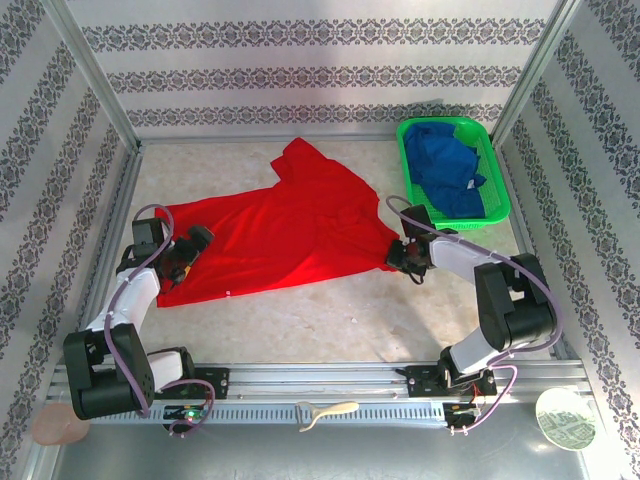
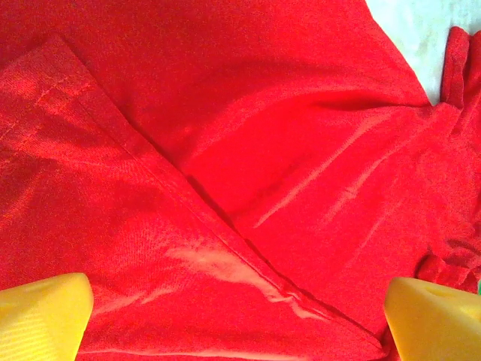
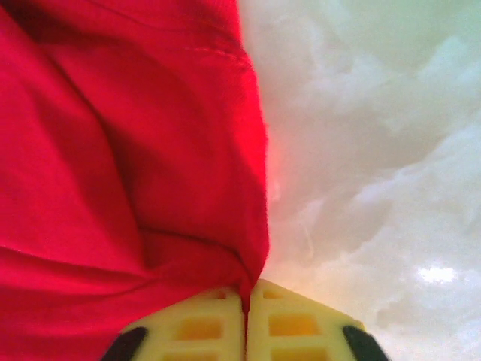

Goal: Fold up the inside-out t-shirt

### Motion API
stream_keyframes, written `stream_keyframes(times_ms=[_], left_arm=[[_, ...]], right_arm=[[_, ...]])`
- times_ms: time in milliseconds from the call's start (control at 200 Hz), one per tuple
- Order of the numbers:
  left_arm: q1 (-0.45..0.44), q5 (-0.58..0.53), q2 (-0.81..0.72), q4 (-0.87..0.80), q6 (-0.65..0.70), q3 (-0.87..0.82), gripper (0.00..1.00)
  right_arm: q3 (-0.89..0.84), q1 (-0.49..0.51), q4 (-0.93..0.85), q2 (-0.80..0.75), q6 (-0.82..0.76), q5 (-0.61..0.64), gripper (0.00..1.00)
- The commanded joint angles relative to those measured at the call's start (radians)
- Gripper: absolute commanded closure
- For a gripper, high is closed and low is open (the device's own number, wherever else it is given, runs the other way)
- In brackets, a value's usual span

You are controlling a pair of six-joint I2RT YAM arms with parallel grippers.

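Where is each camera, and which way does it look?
Top external: above and behind the arms, looking down at the table, the red t-shirt and a green basket holding a blue garment; both arms show, with the left gripper and right gripper.
Left wrist: on the left arm, facing down onto the t-shirt's hem; its yellow fingertips stand wide apart.
Right wrist: on the right arm, low, facing down at the table; its fingers are pinched on the t-shirt's edge.
Shared: all three views see the red t-shirt.
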Motion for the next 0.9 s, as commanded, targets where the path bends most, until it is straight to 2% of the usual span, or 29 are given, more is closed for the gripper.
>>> stream_keyframes(times_ms=[0,385,445,500,550,664,894], left_arm=[[-0.013,0.024,-0.033,-0.015,-0.016,0.023,0.0],[-0.013,0.062,-0.105,-0.087,0.011,0.031,0.0],[-0.014,0.068,-0.112,-0.112,0.022,0.043,0.0],[-0.015,0.07,-0.119,-0.135,0.038,0.056,0.0],[-0.016,0.067,-0.124,-0.157,0.057,0.071,0.0],[-0.021,0.049,-0.113,-0.184,0.1,0.106,0.0],[-0.03,-0.055,0.043,-0.239,0.214,0.236,0.0]], right_arm=[[-0.038,0.003,-0.036,-0.073,0.003,0.004,1.0],[-0.345,0.002,-0.209,-0.517,0.08,-0.012,1.0],[-0.346,0.006,-0.281,-0.6,0.091,0.012,0.72],[-0.324,0.009,-0.312,-0.673,0.104,0.032,0.61],[-0.268,0.005,-0.345,-0.701,0.094,0.054,0.59],[-0.088,0.005,-0.333,-0.591,0.001,0.047,0.59],[0.275,0.055,-0.259,-0.13,-0.174,0.007,0.58]])
